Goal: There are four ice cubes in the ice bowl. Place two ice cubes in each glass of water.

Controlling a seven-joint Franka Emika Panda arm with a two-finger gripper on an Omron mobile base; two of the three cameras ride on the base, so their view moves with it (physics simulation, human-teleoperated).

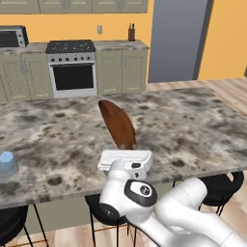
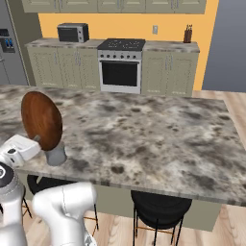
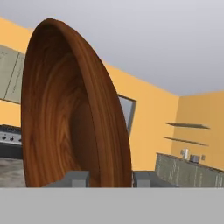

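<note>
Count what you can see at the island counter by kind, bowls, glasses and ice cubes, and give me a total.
Wooden bowl: 1
Glass tumblers: 2
Ice cubes: 0 visible
Total: 3

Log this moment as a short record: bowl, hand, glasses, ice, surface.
bowl: ice bowl tipped up on edge, its rim between the fingers in the hand view
hand: hand shut on the bowl's rim
glasses: one glass of water at the counter's left edge; another just below the raised bowl
ice: no cubes visible in the bowl or on the counter
surface: marbled island counter
</note>
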